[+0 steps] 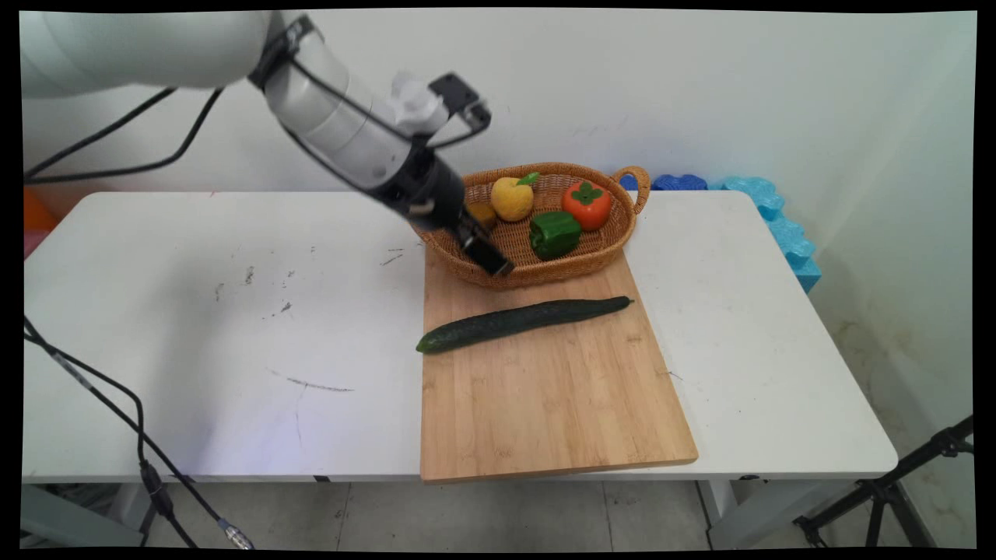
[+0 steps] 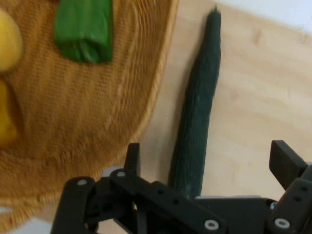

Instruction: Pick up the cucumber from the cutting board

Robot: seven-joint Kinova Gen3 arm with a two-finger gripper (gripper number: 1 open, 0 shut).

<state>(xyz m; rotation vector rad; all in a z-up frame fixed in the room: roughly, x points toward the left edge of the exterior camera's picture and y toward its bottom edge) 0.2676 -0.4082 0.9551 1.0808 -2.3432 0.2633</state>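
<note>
My gripper (image 1: 489,257) hangs open above the near left rim of a wicker basket (image 1: 545,274), nothing between its fingers. A long dark green cucumber (image 1: 521,323) lies slantwise on a wooden cutting board (image 1: 545,404), just in front of the basket. In the hand view the cucumber (image 2: 197,122) runs up from between the fingers of the gripper (image 2: 207,153), beside the basket (image 2: 97,112). The basket holds a green pepper (image 1: 554,233) (image 2: 84,29), a yellow fruit (image 1: 511,198) (image 2: 7,41), an orange-red persimmon (image 1: 587,204) and a small yellow-orange piece (image 1: 481,214) partly hidden by the hand.
The cutting board (image 2: 253,97) lies on a white table (image 1: 194,311) and overhangs its near edge slightly. Blue foam pieces (image 1: 766,210) sit behind the table's far right corner. A black tripod (image 1: 895,490) stands at lower right, and black cables (image 1: 93,389) hang at left.
</note>
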